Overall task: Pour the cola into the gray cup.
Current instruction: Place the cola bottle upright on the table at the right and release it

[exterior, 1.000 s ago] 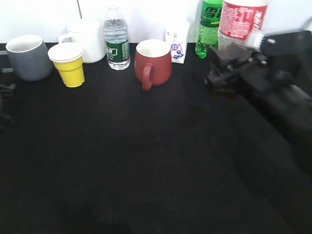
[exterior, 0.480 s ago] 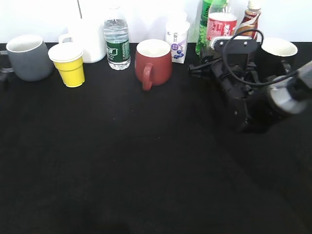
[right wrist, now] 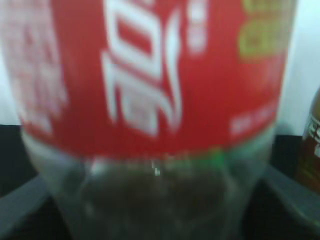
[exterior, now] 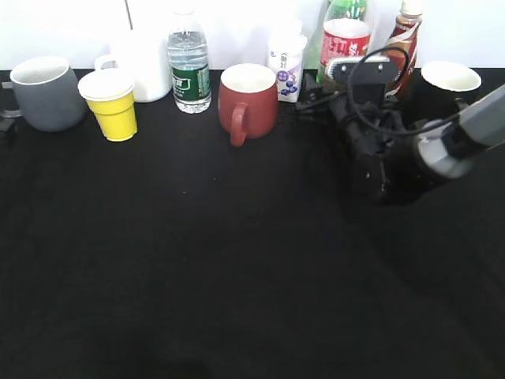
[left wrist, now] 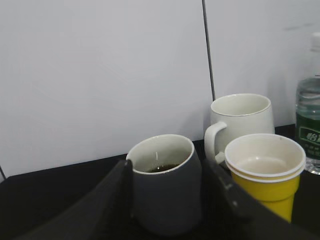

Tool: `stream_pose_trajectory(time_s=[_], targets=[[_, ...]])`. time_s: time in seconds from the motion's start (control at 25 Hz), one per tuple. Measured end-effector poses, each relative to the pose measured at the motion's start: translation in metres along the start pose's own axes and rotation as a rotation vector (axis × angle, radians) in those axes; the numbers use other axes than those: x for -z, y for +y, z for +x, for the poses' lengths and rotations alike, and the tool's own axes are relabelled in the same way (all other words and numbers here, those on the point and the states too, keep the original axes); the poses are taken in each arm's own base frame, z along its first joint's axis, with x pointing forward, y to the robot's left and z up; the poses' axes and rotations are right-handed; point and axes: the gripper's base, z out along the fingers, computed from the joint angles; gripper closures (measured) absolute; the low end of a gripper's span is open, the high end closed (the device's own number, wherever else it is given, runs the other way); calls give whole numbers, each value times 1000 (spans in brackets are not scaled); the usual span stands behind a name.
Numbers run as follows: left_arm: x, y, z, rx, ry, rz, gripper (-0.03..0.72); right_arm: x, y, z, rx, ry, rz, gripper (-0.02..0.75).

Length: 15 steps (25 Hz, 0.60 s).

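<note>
The cola (exterior: 345,41), a clear bottle with a red label, stands upright at the back right. My right gripper (exterior: 341,88) is open around its lower part. In the right wrist view the cola (right wrist: 150,90) fills the frame between my gripper's fingers (right wrist: 157,202), with dark liquid low in it. The gray cup (exterior: 46,93) stands at the far left. In the left wrist view the gray cup (left wrist: 165,190) stands beyond my left gripper's fingers (left wrist: 167,202), which are part open; a little dark liquid shows inside.
Beside the gray cup are a yellow paper cup (exterior: 112,103), a white mug (exterior: 142,63), a water bottle (exterior: 188,63) and a red mug (exterior: 248,99). A small carton (exterior: 286,67), a green bottle (exterior: 335,16), a brown bottle (exterior: 402,39) and a black mug (exterior: 446,87) crowd the cola.
My right arm has brought the cola down from a raised position to upright on the table at the back, and moved it slightly left. The gray cup has not moved.
</note>
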Motion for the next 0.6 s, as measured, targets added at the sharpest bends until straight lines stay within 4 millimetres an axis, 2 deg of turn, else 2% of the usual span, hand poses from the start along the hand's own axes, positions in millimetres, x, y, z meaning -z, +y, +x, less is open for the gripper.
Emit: stream_pose_trajectory(time_s=[0.12, 0.36, 0.4, 0.48, 0.6], targets=[[0, 0, 0, -2, -1, 4, 344, 2, 0, -15, -5, 11, -9, 101], [5, -3, -10, -13, -18, 39, 344, 55, -11, -25, 40, 102, -66, 125], [7, -3, -12, -12, 4, 45, 344, 65, -14, -32, 42, 107, -70, 130], [14, -2, -15, 0, 74, 53, 344, 82, -15, -59, 37, 143, -104, 136], [27, 2, -30, 77, 256, 62, 344, 106, -13, -103, 16, 425, -185, 146]])
